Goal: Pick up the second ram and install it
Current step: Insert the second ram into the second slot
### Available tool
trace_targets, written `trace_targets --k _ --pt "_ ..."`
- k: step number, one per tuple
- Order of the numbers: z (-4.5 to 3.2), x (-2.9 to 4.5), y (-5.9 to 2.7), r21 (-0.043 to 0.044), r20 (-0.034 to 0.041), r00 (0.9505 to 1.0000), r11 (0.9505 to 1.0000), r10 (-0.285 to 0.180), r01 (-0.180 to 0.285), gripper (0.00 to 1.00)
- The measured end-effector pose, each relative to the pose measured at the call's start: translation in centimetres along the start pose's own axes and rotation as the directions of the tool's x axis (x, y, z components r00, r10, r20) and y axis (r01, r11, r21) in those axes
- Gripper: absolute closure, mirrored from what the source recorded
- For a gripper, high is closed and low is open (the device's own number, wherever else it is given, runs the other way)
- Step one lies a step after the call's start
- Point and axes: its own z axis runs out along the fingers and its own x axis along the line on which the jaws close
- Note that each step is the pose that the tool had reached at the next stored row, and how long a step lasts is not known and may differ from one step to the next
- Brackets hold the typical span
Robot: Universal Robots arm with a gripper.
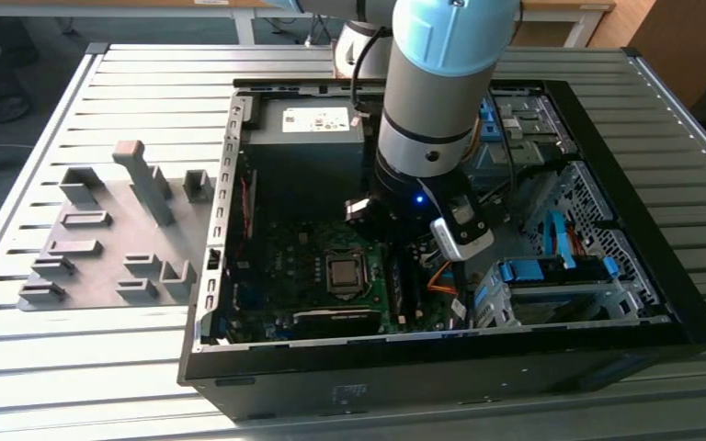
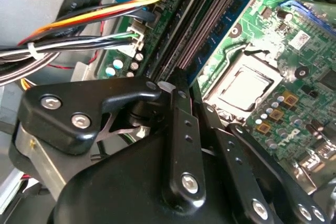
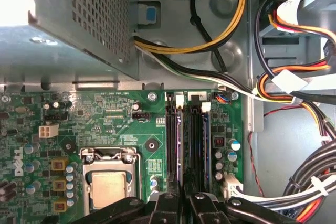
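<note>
The Universal Robots arm is reaching down from the top centre of the exterior view into an open black computer case, which is lying on a slatted metal table. The gripper is hanging low over the green motherboard, near the middle of the frame. It is nearly closed; its black linkages are crowding both wrist views, and nothing is plainly showing between them.

In the first wrist view the gripper is sitting directly over the near end of the memory slots. The second ram is standing on edge in one of those slots, a thin blue strip running the slot's length, just beside a row of capacitors. It appears to be seated rather than carried, though which slot of the bank holds it is hard to tell.

The processor socket is lying beside the slots, apart from them. A perforated grey power supply is sitting beyond the board, with orange, yellow and black cables looping past the slots' far side.

At the exterior view's left, a grey holder tray is resting on the table, just beside the case. Light-blue drive brackets are showing inside the case at the exterior view's right.
</note>
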Motion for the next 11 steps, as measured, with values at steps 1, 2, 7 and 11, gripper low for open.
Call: trace_targets --k 1,2,7,11 --pt "0.0 0.0 0.0 -0.0002 0.0001 1.0 1.0 0.0 0.0 0.85" --pt "0.0 0.0 0.0 -0.0003 0.0 1.0 1.0 0.0 0.0 0.85" --pt "0.22 -0.04 -0.02 -0.0004 -0.0001 1.0 1.0 -0.002 0.002 0.85" --pt "0.49 -0.1 -0.05 -0.0002 -0.0002 1.0 1.0 -0.004 0.004 0.85"
